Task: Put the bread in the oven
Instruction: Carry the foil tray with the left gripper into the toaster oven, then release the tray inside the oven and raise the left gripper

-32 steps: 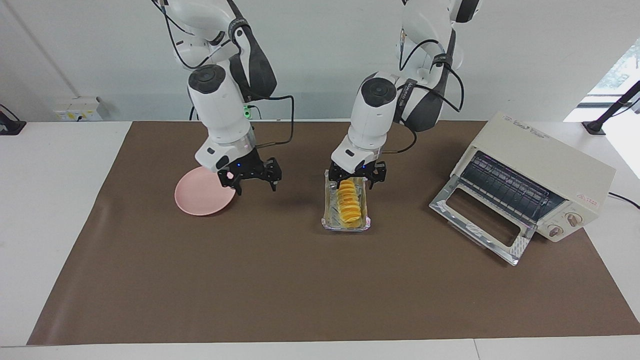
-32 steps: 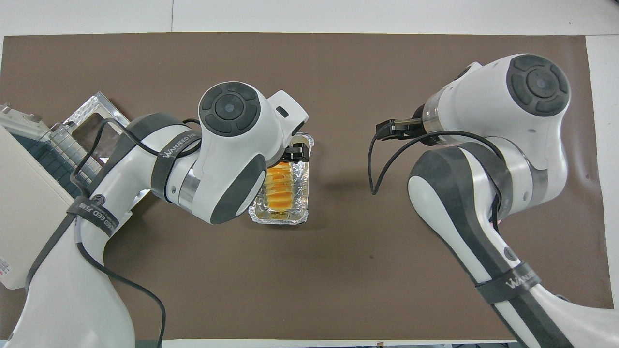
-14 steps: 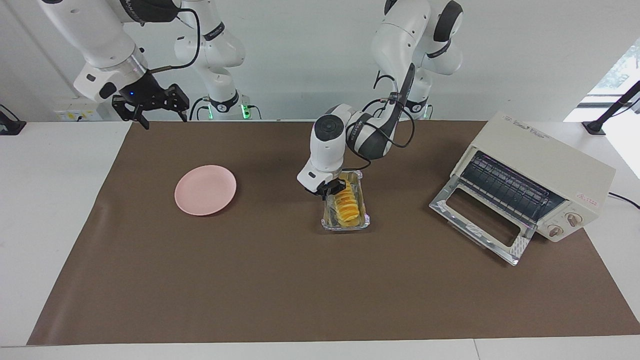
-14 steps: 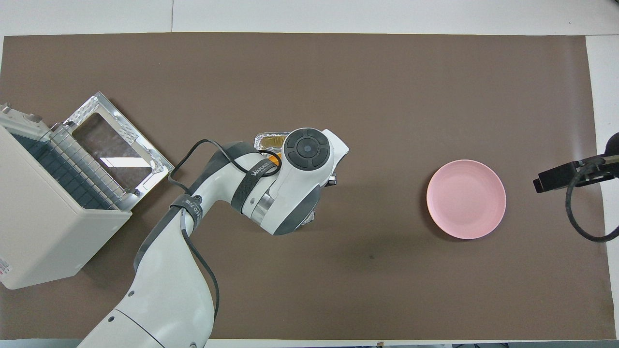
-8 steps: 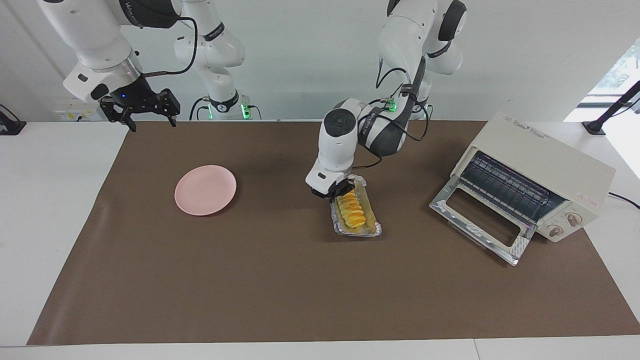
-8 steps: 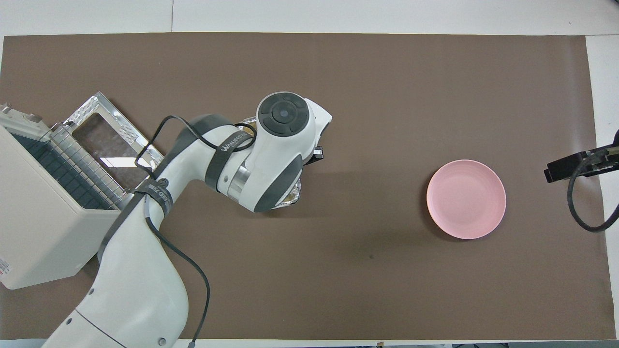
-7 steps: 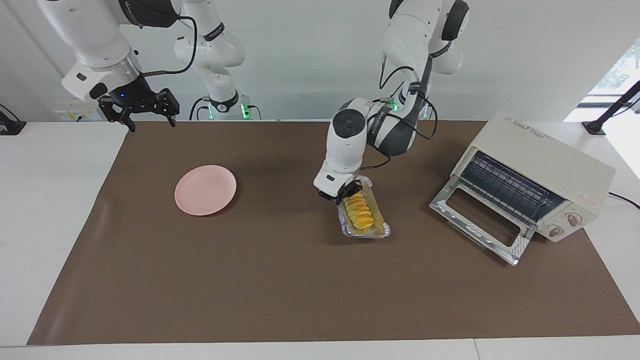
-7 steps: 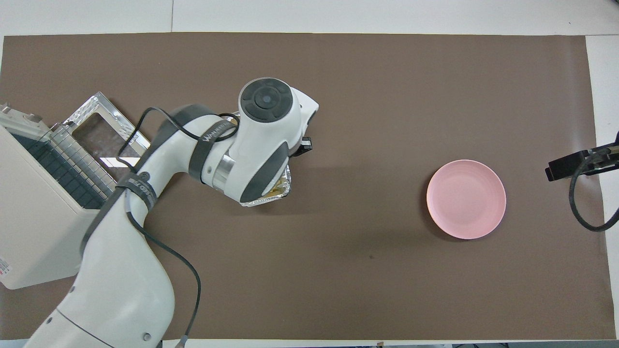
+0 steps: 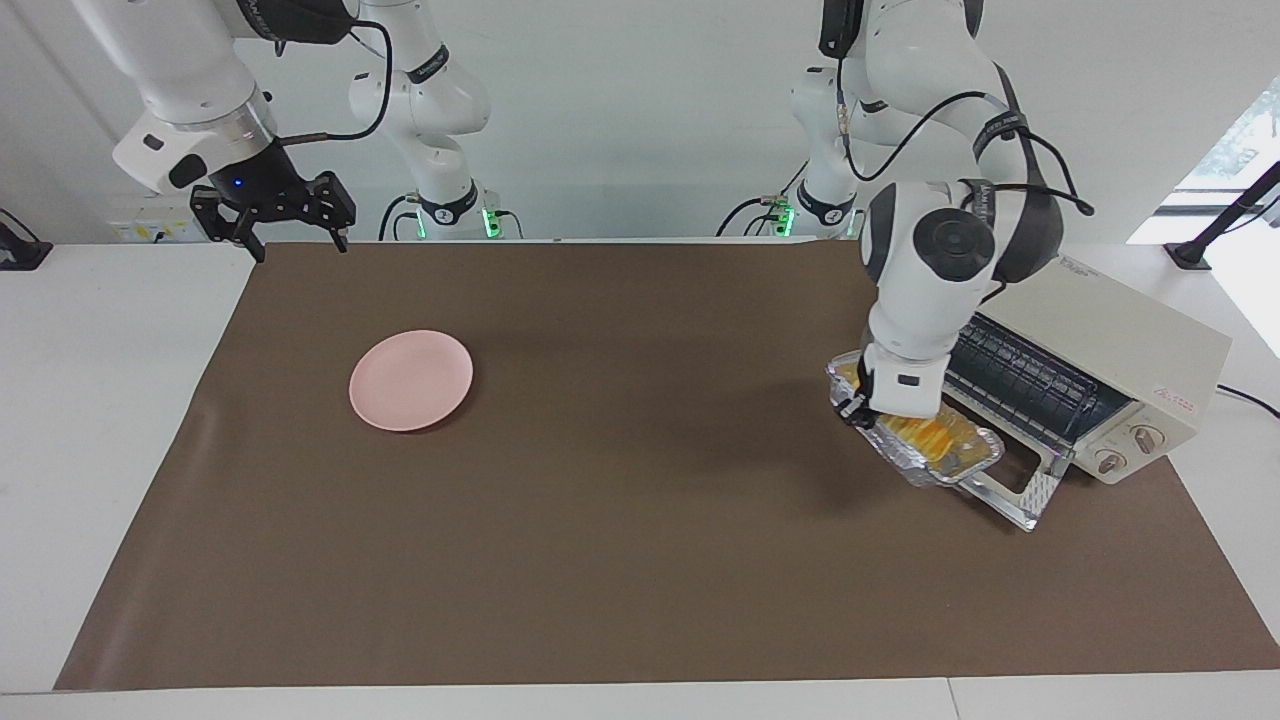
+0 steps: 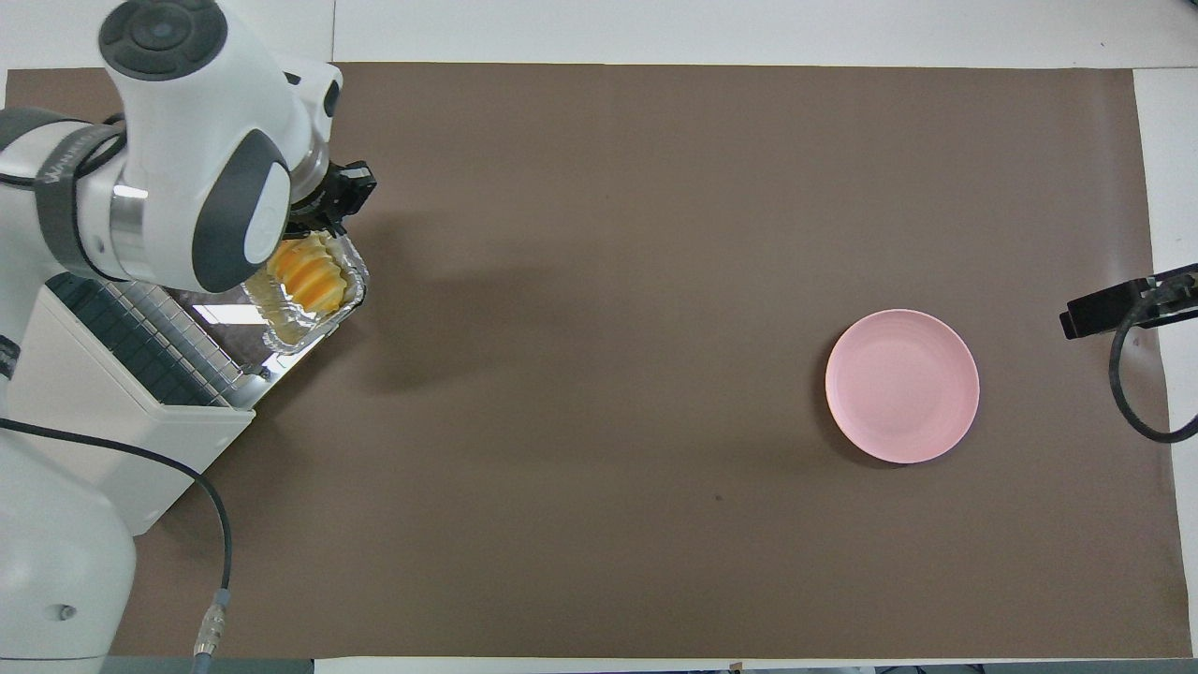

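Left claw (image 9: 862, 408) is clamped on the foil tray (image 9: 975, 462) (bread (image 9: 930, 435) inside) over the oven (image 9: 1110, 350) door; right claw (image 9: 272, 212), fingers apart, waits above the tabletop (image 9: 600, 560) edge.

Left claw (image 9: 862, 408) is down low, clamped shut with the arm bent over it; right claw (image 9: 272, 212) hangs open up high, just waiting.

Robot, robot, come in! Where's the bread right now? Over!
Left gripper holds foil tray by its rim, over open oven door. Bread in tray, not inside yet. Right gripper open, waiting above the table edge near the plate. Nothing blocking.
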`<state>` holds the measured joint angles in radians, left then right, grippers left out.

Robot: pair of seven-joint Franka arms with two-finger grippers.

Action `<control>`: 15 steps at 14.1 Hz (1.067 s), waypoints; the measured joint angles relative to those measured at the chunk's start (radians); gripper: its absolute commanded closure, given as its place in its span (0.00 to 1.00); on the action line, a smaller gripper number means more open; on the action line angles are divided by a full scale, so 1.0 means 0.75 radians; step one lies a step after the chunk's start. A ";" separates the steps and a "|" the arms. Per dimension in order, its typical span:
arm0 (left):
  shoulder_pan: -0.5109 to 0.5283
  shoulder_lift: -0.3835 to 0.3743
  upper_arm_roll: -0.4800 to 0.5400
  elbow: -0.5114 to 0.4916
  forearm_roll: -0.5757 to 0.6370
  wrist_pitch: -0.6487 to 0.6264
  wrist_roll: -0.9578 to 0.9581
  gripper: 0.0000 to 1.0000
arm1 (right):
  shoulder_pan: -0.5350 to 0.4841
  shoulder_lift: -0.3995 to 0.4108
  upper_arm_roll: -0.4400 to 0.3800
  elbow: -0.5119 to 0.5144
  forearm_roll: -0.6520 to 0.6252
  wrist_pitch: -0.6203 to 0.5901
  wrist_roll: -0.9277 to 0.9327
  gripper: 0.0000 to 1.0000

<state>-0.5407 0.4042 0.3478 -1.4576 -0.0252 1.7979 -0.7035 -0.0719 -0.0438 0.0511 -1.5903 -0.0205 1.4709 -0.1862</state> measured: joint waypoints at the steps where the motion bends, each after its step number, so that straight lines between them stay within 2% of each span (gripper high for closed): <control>1: 0.006 0.001 0.041 -0.001 0.000 -0.003 0.000 1.00 | 0.000 0.002 0.000 0.000 0.011 0.000 0.000 0.00; 8: 0.172 0.005 0.087 -0.058 0.001 -0.052 0.000 1.00 | 0.000 0.004 -0.001 0.000 0.026 -0.008 0.000 0.00; 15: 0.210 -0.049 0.098 -0.207 0.038 -0.064 0.000 1.00 | 0.000 0.007 -0.005 -0.010 0.026 -0.026 0.000 0.00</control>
<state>-0.3832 0.3678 0.4216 -1.6126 0.0036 1.7496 -0.7035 -0.0720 -0.0385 0.0475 -1.5975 -0.0012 1.4513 -0.1862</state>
